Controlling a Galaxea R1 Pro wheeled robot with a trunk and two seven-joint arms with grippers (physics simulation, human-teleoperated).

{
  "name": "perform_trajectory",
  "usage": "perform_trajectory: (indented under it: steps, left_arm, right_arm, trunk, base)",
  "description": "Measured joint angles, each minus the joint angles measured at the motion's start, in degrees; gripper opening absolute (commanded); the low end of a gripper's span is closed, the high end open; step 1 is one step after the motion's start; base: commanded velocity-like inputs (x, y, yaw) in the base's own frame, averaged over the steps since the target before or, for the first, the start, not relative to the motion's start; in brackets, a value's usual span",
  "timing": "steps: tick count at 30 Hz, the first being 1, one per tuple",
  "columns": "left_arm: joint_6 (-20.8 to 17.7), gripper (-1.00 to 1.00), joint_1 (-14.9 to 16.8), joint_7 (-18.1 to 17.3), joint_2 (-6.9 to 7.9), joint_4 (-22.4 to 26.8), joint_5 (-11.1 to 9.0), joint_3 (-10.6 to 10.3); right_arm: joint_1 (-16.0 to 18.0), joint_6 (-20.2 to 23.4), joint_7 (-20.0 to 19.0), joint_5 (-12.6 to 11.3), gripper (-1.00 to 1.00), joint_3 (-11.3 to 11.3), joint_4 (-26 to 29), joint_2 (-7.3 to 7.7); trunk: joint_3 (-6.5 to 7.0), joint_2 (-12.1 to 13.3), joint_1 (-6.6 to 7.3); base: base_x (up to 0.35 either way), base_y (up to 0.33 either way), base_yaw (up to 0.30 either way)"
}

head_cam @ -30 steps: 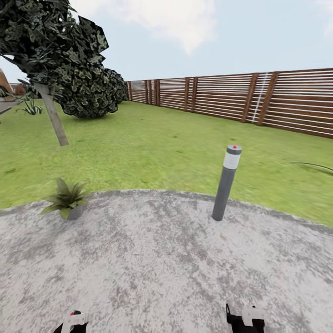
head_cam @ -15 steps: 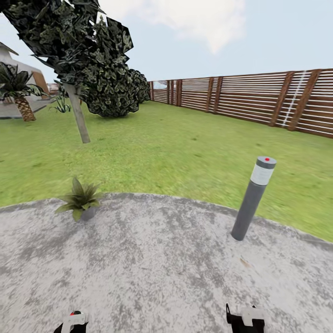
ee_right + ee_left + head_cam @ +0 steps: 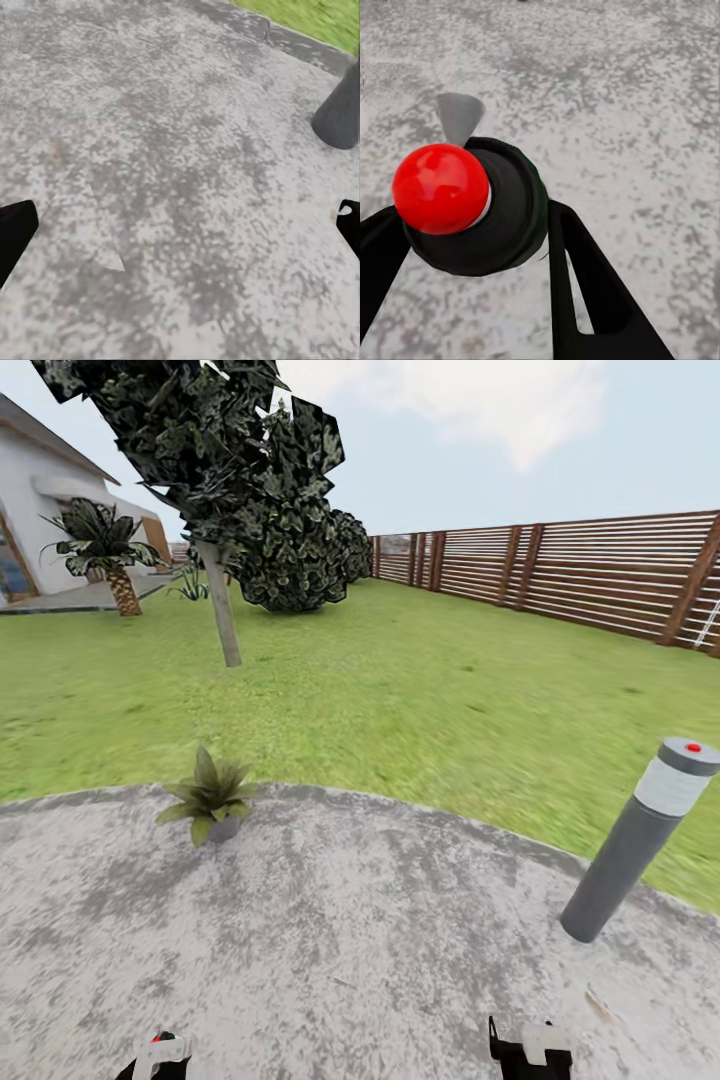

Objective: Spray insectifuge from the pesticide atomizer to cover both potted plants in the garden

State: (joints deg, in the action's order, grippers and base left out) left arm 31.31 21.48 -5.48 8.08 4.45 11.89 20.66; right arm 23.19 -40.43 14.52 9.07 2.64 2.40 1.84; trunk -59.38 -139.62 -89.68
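One potted plant (image 3: 213, 798) sat at the edge of the grey paved patio (image 3: 330, 950) in my head view, right where the paving met the lawn (image 3: 400, 690). Taking the grey bollard light (image 3: 640, 840) with its red dot as my landmark, the plant lay well apart from it, across the paving toward my left arm's side. Beyond the plant stood a leaning tree trunk (image 3: 222, 610) under dark foliage, with a dark bush (image 3: 300, 550) behind it; a palm (image 3: 110, 550) and a white house (image 3: 45, 510) lay further off on that side. The brown slat fence (image 3: 560, 575) ran behind the bollard along the far edge of the lawn. At the lower edge I saw the left gripper (image 3: 160, 1055) and the right gripper (image 3: 530, 1050), both low over the paving. Through the left wrist view, the left gripper's black fingers (image 3: 585, 292) were clamped on either side of the pesticide atomizer (image 3: 495, 206), its red top facing the camera and its pale nozzle pointing out over the paving. Through the right wrist view, the right gripper's fingers (image 3: 15, 232) were spread wide apart with nothing between them, and the bollard's dark base stood on the paving near the grass edge.
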Motion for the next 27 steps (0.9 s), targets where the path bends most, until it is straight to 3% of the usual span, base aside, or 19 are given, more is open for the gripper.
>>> perform_trajectory:
  steps: [9,20,27]
  left_arm:
    - [0.0,-1.0,0.0,0.0,0.0,0.0,0.0,0.0]
    - [0.0,-1.0,0.0,0.0,0.0,0.0,0.0,0.0]
    - [-0.1,-1.0,0.0,0.0,0.0,0.1,0.0,0.0]
  right_arm:
    - [0.0,0.0,0.0,0.0,1.0,0.0,0.0,0.0]
    - [0.0,-0.1,0.0,0.0,1.0,0.0,0.0,-0.05]
    - [0.0,-0.1,0.0,0.0,1.0,0.0,0.0,-0.06]
  trunk:
    - [0.0,0.0,-0.01]
    - [0.0,0.0,-0.03]
    - [0.0,0.0,0.0]
  base:
    - [0.288,0.0,0.277]
    - [0.041,0.0,0.277]
    - [0.275,-0.058,0.277]
